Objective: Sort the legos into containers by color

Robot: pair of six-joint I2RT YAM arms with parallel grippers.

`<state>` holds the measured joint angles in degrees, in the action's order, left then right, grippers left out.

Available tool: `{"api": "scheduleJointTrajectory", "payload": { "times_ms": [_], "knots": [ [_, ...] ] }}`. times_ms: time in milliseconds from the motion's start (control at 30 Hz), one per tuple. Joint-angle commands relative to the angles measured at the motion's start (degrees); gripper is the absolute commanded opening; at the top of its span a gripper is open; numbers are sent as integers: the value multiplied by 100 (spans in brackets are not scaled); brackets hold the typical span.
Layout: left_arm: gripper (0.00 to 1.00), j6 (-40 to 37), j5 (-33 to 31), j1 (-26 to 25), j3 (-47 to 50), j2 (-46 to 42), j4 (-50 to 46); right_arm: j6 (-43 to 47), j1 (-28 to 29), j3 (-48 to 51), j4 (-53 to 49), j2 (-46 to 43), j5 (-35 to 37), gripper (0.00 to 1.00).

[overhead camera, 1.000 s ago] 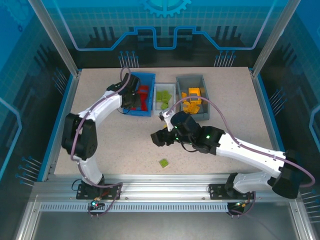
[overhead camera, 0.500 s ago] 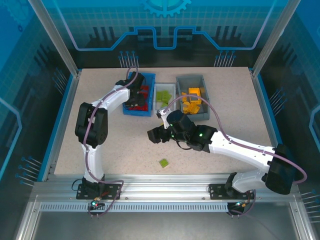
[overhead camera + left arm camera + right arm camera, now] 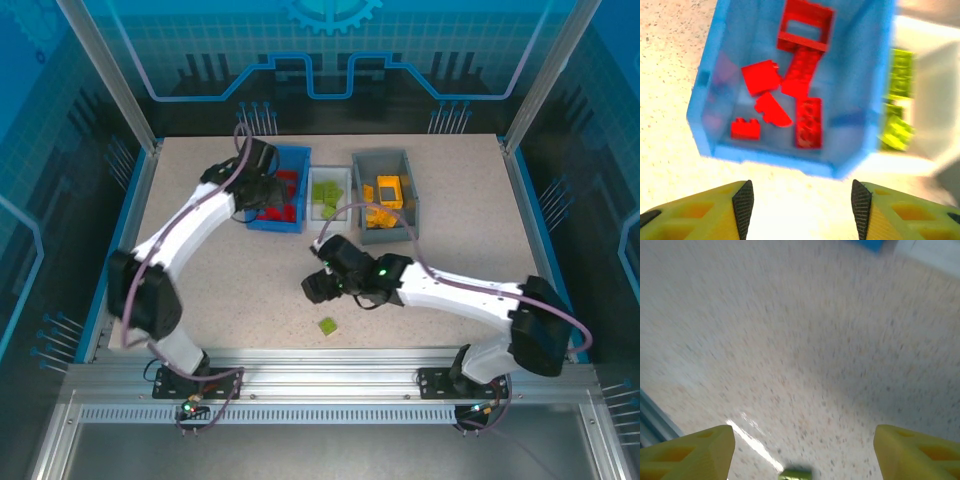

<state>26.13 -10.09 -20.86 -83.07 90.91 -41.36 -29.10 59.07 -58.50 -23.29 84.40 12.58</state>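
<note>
The right gripper, jaws spread and empty, hovers low over the table near the one loose lego. It is lime green and lies alone by the front edge, well apart from the bins. The left gripper, also open and empty, hangs over the blue bin of red legos. The loose piece looks light, rigid and smooth-sided, and may skid if nudged. A square pinch across its flat sides seems the surest hold. By color it belongs in the white bin.
</note>
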Motion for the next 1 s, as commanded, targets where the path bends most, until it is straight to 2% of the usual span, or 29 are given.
{"api": "scheduleJointTrajectory", "payload": {
  "times_ms": [0,200,367,733,967],
  "knots": [
    [59,574,697,-262,903,-1295,-84,-80,426,-241,-976,547,334,76],
    [63,1352,1625,-405,2383,-3579,-519,-553,814,-521,-1657,1312,504,79],
    [63,1655,1901,-408,2901,-4598,-969,-755,1001,-471,-1582,1618,341,75],
    [62,1816,2323,-403,3025,-4956,-983,-921,1001,-481,-1438,1881,223,45],
    [62,1851,2318,-409,3025,-4927,-839,-906,956,-541,-1503,1712,449,36]
  ]
}}
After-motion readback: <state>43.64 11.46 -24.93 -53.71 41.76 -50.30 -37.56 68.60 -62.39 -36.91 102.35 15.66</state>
